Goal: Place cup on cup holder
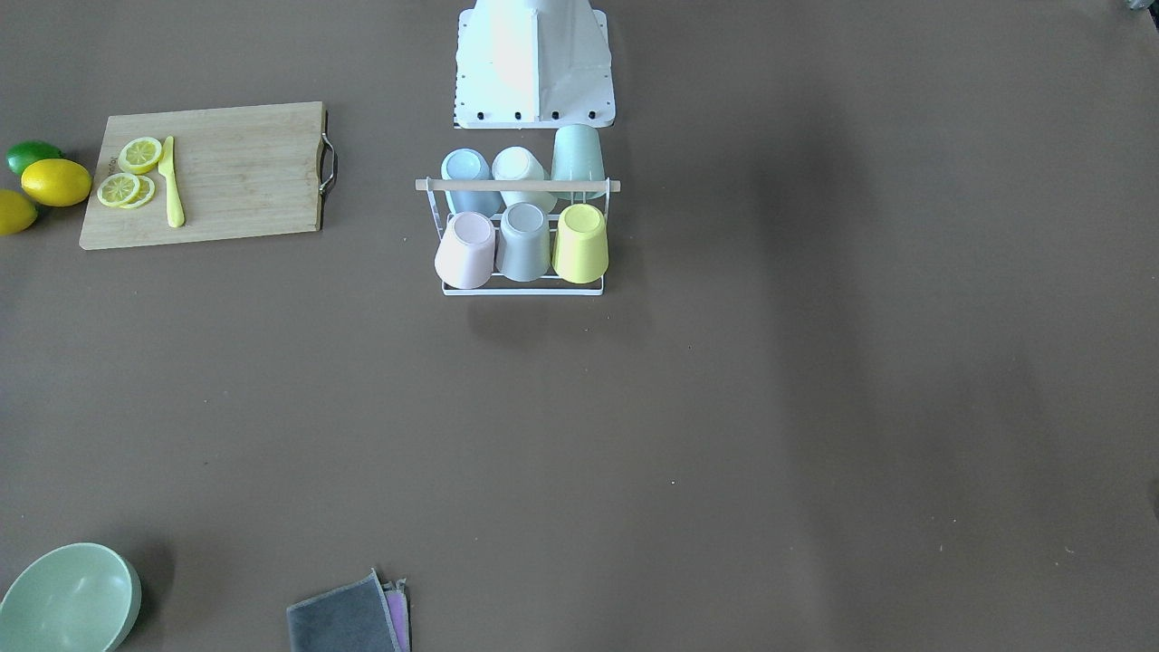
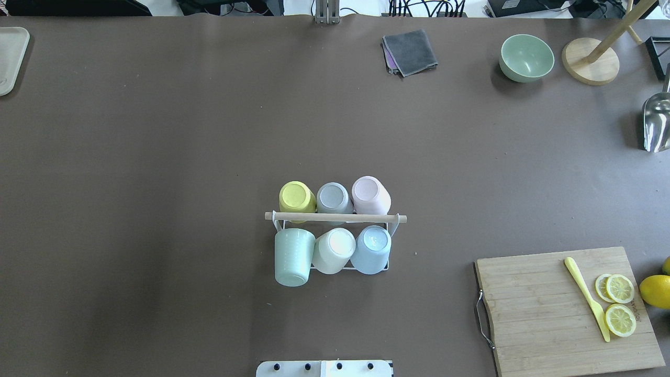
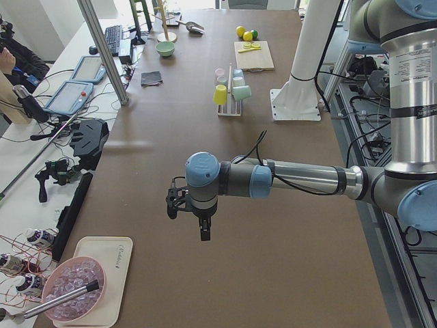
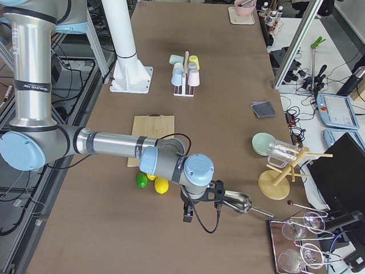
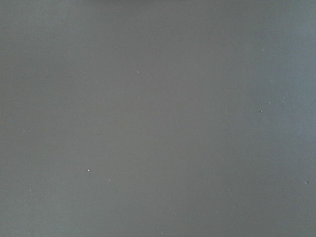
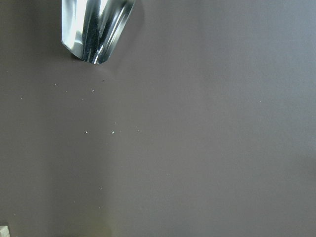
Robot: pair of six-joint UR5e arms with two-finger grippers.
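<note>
The cup holder (image 2: 335, 217), a white wire rack with a wooden rod on top, stands mid-table near the robot's base and also shows in the front view (image 1: 516, 186). It carries several upturned cups: yellow (image 2: 296, 196), grey (image 2: 333, 196), pink (image 2: 370, 193), white (image 2: 335, 248), blue (image 2: 372, 248) and a green cup (image 2: 293, 256) that leans outward at the rack's end. My left gripper (image 3: 198, 222) hangs over bare table far from the rack. My right gripper (image 4: 201, 206) hangs next to a metal scoop (image 4: 236, 202). I cannot tell whether either is open or shut.
A wooden cutting board (image 2: 544, 314) holds lemon slices (image 2: 620, 303) and a yellow knife (image 2: 586, 298); a whole lemon (image 2: 655, 290) lies beside it. A green bowl (image 2: 526, 57), a grey cloth (image 2: 410, 51), a wooden stand (image 2: 590, 60) and the scoop (image 2: 657, 123) sit at the far right. A tray (image 2: 10, 57) is at the far left.
</note>
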